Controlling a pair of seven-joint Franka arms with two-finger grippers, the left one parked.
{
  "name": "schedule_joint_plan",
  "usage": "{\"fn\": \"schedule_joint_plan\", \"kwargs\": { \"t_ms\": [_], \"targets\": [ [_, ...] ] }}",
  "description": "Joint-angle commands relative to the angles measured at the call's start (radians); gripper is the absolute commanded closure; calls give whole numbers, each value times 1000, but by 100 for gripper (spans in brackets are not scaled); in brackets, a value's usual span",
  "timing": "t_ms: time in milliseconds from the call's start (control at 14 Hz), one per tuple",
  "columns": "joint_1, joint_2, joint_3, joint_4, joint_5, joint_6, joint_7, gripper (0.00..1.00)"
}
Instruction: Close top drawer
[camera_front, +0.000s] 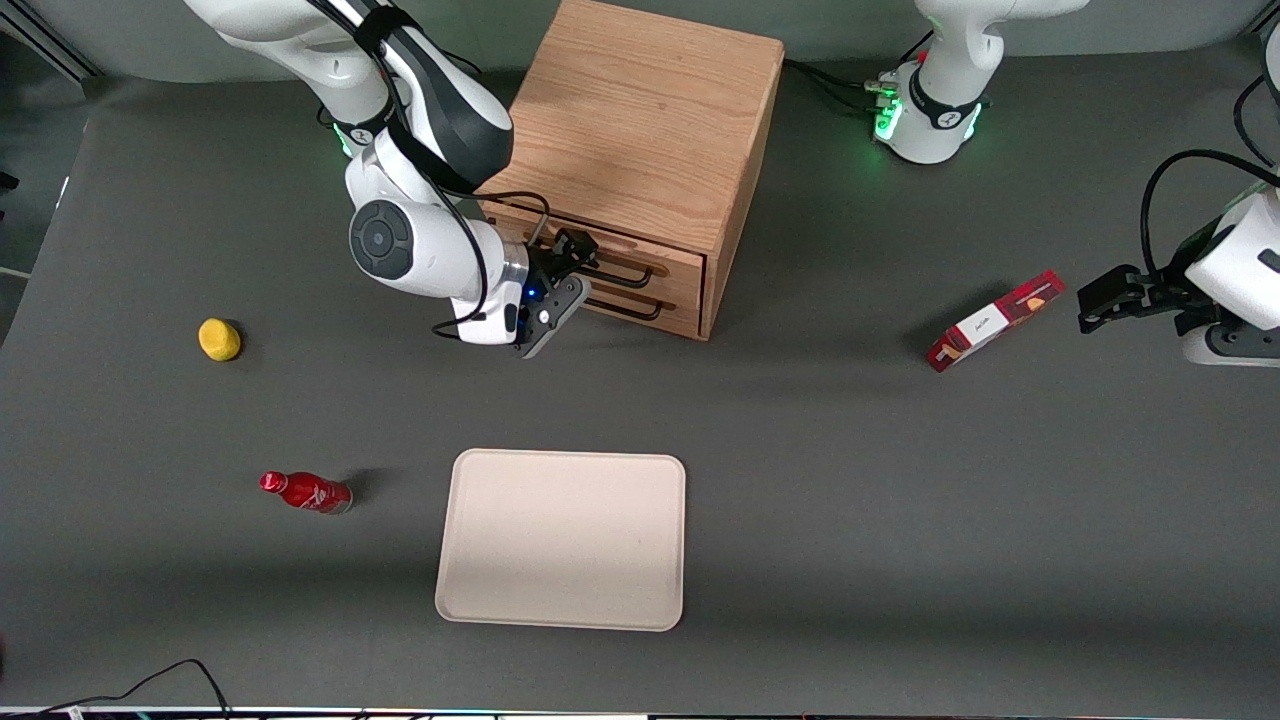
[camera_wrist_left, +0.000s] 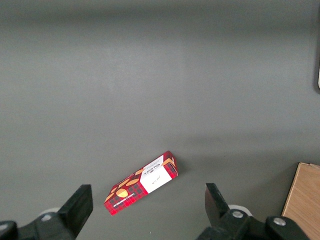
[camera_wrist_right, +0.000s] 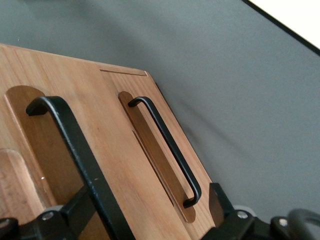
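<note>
Between spread fingers (camera_wrist_right: 75, 212) of the gripper (camera_front: 562, 275): top drawer (camera_front: 600, 262) handle.

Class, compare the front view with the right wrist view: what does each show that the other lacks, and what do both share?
Front view only: the yellow ball, red bottle, red box and the whole oak cabinet.
Right wrist view only: a close look at the recesses under the handles.
Both: the beige tray, the top drawer, the lower drawer handle, and the end effector at the drawer fronts.
</note>
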Motion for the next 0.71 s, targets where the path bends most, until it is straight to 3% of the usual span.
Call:
{"fn": "schedule_joint_plan", "kwargs": {
  "t_ms": [0,357,643],
  "targets": [
    [-8,-48,37,-40,33,-5,43,0],
    [-14,-40,37,11,27,-23,49,0],
    [-23,-35,25,136,24,-182,50,0]
  ]
}}
